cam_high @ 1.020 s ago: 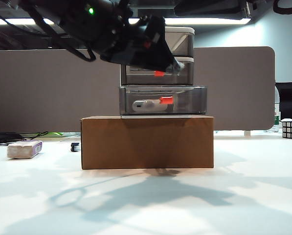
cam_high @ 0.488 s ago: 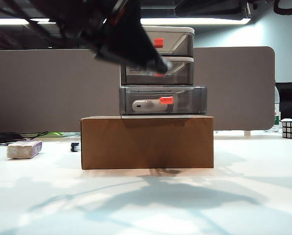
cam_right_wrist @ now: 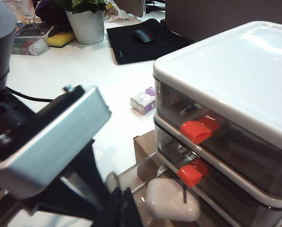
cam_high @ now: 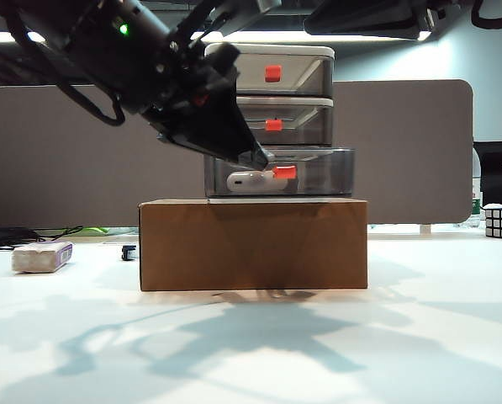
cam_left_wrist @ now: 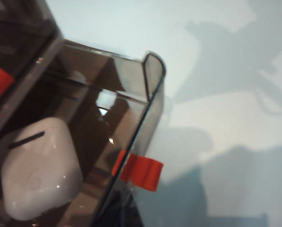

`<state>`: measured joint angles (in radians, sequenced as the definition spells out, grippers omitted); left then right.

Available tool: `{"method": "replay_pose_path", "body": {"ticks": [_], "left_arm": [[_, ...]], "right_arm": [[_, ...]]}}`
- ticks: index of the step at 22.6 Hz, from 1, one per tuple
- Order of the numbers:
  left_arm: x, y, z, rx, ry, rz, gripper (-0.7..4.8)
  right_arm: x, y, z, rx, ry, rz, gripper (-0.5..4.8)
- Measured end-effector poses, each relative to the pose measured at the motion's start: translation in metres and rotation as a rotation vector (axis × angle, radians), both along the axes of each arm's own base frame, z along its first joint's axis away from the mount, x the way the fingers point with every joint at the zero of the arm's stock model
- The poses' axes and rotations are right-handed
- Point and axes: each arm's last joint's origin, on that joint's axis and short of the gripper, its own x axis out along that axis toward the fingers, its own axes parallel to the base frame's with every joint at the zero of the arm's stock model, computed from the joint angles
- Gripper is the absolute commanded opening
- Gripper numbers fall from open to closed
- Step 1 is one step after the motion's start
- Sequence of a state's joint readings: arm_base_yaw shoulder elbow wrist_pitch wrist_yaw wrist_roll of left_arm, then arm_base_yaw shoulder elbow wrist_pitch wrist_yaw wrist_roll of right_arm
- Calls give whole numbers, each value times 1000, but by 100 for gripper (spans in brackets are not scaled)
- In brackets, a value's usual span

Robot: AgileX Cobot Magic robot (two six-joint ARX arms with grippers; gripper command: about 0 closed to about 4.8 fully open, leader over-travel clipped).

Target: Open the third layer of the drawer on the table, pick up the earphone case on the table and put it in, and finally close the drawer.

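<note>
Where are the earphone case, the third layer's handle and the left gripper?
earphone case [cam_left_wrist: 37, 170]: left wrist view, its top face.
third layer's handle [cam_high: 285, 172]: exterior view, red tab's front.
left gripper [cam_high: 257, 157]: exterior view, shut fingers' tip.

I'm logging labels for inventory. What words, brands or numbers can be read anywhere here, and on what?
None can be read.
earphone case: plain white, no lettering.
drawer handles: plain red.
cardboard box: unmarked.
block with the purple end: too small to tell.
</note>
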<state>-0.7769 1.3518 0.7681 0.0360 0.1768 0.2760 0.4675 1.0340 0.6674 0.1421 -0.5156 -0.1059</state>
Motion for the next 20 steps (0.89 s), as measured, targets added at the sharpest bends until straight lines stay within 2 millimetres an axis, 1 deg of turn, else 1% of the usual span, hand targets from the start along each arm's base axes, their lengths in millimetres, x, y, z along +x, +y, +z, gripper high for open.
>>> {"method": "replay_pose_path", "body": {"ticks": [5,9,14,16,20], "left_arm": [[10,-4,-1,-10,-81,91,-5],[18,-7,-7,-9,-123,154,-5],[24,-10,-9,-2,-198,194,-5],[28,-11,-9,7,-250,266,-5],[30,-11,-9,13,-270,309,-5]], "right_arm": [[0,0,0,-10,-14,0,-5],[0,0,0,-16,-21,-7,-5],[0,-1,-1,-39,-37,-14,-5],[0,-1,-3,-61,-33,-27,-5],[0,-1,-4,-70,-29,-31,-5]]}}
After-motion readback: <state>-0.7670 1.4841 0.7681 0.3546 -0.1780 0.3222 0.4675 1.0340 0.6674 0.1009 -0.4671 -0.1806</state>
